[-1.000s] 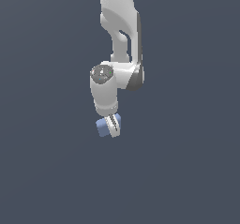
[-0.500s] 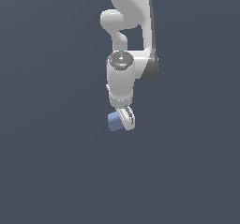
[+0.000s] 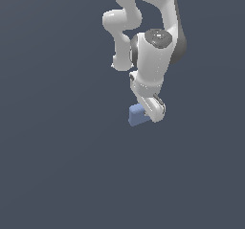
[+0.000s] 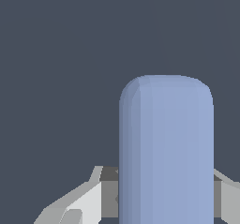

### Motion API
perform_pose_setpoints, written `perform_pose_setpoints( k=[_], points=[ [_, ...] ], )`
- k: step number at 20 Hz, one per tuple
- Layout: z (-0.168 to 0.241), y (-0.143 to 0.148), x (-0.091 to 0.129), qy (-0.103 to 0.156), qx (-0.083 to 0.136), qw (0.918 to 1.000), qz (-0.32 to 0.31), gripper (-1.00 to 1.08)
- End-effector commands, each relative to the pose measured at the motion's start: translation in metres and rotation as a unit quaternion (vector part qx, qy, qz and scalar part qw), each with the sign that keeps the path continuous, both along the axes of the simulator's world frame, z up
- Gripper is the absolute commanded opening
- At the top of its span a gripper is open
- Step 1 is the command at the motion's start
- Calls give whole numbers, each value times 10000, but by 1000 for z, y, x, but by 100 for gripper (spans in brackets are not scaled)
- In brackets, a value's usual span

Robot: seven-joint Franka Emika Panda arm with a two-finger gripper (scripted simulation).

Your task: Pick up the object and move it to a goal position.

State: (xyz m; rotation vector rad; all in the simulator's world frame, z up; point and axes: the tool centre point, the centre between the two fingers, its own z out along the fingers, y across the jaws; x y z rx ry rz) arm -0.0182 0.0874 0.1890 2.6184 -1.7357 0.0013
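Claw [image 3: 146, 114] clamped on block [image 3: 137, 115]

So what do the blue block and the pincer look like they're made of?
Blue block: matte, plain light blue with rounded edges and no shine or texture, perhaps plastic or foam; a render leaves this open. Pincer: smooth glossy white shell with soft highlights, plastic-like.

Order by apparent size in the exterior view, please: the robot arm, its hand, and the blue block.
1. The robot arm, by far the largest.
2. The hand.
3. The blue block, the smallest; the hand partly covers it.
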Motion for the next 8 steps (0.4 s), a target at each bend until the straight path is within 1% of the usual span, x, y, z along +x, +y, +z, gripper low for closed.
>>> perform_pose_setpoints(
  k=[1,4,8],
  points=[
    [9,13,-2,2,-3,10000,-9,-100],
    [16,24,-4,2,-3,10000,-9,-100],
    [19,29,-4,2,0,10000,-9,-100]
  ],
)
